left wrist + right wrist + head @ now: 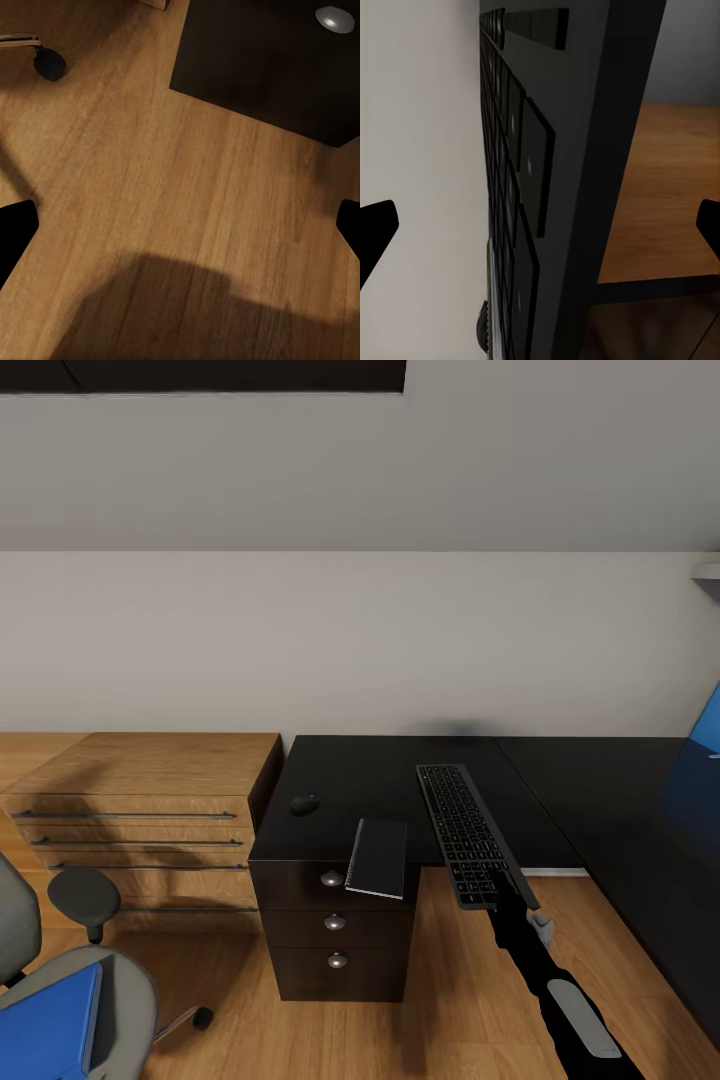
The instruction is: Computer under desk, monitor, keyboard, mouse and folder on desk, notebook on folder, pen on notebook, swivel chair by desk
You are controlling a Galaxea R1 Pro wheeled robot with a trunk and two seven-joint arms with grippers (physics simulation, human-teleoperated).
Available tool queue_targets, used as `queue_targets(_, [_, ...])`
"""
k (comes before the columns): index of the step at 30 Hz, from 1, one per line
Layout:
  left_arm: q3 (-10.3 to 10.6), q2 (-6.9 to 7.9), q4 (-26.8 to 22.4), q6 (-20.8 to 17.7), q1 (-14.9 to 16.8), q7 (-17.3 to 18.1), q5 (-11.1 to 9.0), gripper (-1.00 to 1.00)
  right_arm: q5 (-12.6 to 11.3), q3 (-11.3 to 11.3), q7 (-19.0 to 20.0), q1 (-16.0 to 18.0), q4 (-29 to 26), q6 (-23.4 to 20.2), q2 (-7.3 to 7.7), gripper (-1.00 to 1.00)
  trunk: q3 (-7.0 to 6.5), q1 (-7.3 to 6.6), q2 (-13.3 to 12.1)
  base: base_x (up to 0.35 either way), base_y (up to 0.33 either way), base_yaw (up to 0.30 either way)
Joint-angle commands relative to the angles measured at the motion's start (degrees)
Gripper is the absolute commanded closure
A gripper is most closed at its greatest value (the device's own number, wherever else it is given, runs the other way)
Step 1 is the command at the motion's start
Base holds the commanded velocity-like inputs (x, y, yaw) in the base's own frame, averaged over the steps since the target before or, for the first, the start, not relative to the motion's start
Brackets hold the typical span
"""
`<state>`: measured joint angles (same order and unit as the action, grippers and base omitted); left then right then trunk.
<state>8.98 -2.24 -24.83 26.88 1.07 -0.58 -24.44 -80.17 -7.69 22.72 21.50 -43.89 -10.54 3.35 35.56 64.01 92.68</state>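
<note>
The keyboard step is in hand. The right gripper point(507, 895) has its fingers wide open around the near end of the keyboard point(463, 832), which reaches out over the front edge of the desk point(590, 780); whether it rests on the top or hangs just above is hard to judge. The mouse point(304, 804) lies near the left corner, and the notebook point(378, 858) overhangs the edge above the drawers. The folder point(48, 1030) sits on the swivel chair point(125, 985). The left gripper's fingers are spread over bare floor. Next, the keyboard wants sliding fully onto the desk.
</note>
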Motion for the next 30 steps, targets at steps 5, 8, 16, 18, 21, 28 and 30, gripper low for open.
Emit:
queue_targets(5, [0.4, 0.05, 0.0, 0.3, 0.0, -0.1, -0.6, -1.00, -0.6, -0.1, 0.0, 0.0, 0.0, -0.6, -0.01, -1.00, 0.05, -0.01, 0.0, 0.000, 0.000, 0.000])
queue_targets(8, [0.4, 0.05, 0.0, 0.3, 0.0, -0.1, -0.6, -1.00, -0.5, -0.1, 0.0, 0.0, 0.0, -0.6, -0.01, -1.00, 0.05, -0.01, 0.0, 0.000, 0.000, 0.000])
queue_targets(16, [0.3, 0.05, 0.0, 0.3, 0.0, -0.1, -0.6, -1.00, -0.3, -0.1, -0.1, 0.0, 0.0, -0.6, -0.01, 1.00, 0.05, -0.01, 0.0, 0.000, 0.000, 0.000])
queue_targets(18, [0.3, 0.05, 0.0, 0.3, 0.1, -0.1, -0.6, -1.00, -0.3, -0.1, -0.1, 0.0, 0.0, -0.6, -0.01, 1.00, 0.05, -0.01, 0.0, 0.000, 0.000, 0.000])
queue_targets(21, [0.3, 0.05, 0.0, 0.3, 0.0, -0.1, -0.6, -1.00, -0.3, -0.1, -0.1, 0.0, 0.0, -0.6, -0.01, 1.00, 0.05, -0.01, 0.0, 0.000, 0.000, 0.000])
queue_targets(28, [0.3, 0.05, 0.0, 0.3, 0.0, -0.1, -0.6, -1.00, -0.3, -0.1, -0.1, 0.0, 0.0, -0.6, -0.01, 1.00, 0.05, -0.01, 0.0, 0.000, 0.000, 0.000])
queue_targets(30, [0.4, 0.05, 0.0, 0.3, 0.0, -0.1, -0.6, -1.00, -0.3, -0.1, -0.1, 0.0, 0.0, -0.6, -0.01, 1.00, 0.05, -0.01, 0.0, 0.000, 0.000, 0.000])
